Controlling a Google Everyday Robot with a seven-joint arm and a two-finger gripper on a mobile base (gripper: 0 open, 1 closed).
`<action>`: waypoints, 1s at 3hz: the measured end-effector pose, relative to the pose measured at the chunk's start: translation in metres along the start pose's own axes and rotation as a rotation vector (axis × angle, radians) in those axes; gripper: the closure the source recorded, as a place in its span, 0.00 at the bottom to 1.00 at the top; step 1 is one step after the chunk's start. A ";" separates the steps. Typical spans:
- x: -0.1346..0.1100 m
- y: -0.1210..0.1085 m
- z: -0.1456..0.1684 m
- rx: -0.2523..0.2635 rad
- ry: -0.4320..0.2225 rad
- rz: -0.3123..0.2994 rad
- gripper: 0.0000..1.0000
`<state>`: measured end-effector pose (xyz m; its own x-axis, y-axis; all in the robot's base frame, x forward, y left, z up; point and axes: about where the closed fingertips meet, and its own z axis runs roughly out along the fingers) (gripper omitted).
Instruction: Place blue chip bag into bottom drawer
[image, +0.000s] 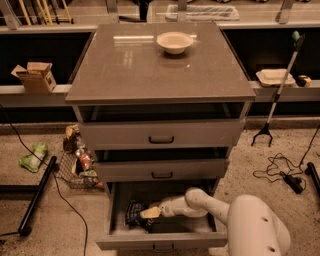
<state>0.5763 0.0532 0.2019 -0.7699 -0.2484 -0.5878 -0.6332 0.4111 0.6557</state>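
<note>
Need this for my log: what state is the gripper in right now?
Gripper: inside the open bottom drawer, right by the blue chip bag; open or closed cannot be told.

The robot's arm (202, 202) was white, smooth and round like a fat tube. It got thinner toward the end. The body (257, 227) was a big white rounded lump with two small dark dots. The gripper (149, 214) looked pale yellow and sat inside the bottom drawer (150, 241), near its left side.
</note>
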 end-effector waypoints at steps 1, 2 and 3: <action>0.002 -0.004 0.003 -0.024 0.016 0.013 0.00; -0.002 0.006 -0.024 -0.054 0.009 -0.020 0.00; -0.010 0.023 -0.087 -0.025 -0.027 -0.089 0.00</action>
